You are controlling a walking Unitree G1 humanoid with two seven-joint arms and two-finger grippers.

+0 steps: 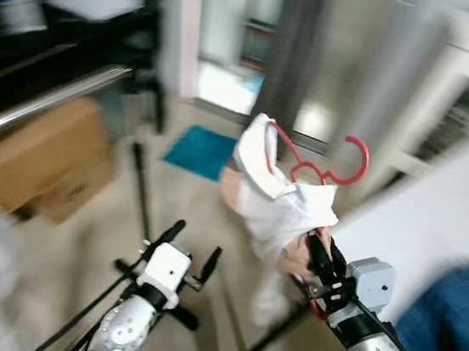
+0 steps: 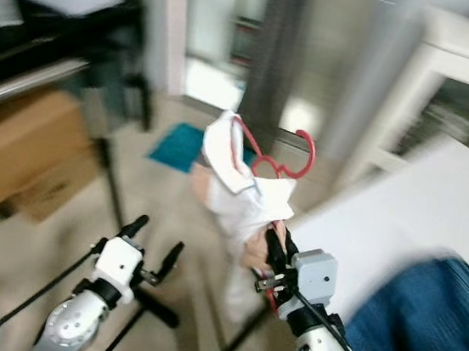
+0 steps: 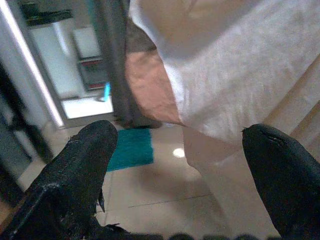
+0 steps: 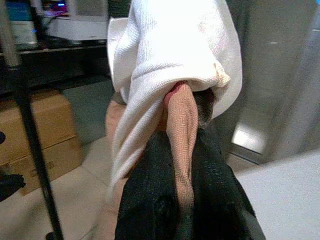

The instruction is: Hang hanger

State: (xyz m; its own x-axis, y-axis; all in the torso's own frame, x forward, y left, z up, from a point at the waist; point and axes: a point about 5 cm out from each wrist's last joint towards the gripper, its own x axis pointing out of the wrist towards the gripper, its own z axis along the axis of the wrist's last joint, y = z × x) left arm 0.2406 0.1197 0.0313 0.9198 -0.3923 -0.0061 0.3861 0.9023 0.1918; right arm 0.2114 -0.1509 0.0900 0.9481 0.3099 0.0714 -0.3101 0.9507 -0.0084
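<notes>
**Hanger held aloft, rail off to the left**

While the red hanger (image 1: 321,165) rides high above the floor with a white garment (image 1: 279,194) draped over it, its hook curls upward and its long axis runs up and away from the right gripper (image 1: 320,259). That gripper is clamped on the lower end of the hanger and the bunched cloth; the right wrist view shows the fingers (image 4: 150,200) pressed tight around pinkish fabric. From the hanger, the metal rail (image 1: 47,101) of the clothes rack lies well apart, off to the robot's left and at about the hook's height. The left gripper (image 1: 187,251) sits below the hanger and nearer the rail, fingers spread, holding nothing. A cardboard box (image 1: 44,156) rests under the rail. My reading: the right arm carries the load, so the hook must travel leftward to reach the rail. Blur hides finer detail.
</notes>
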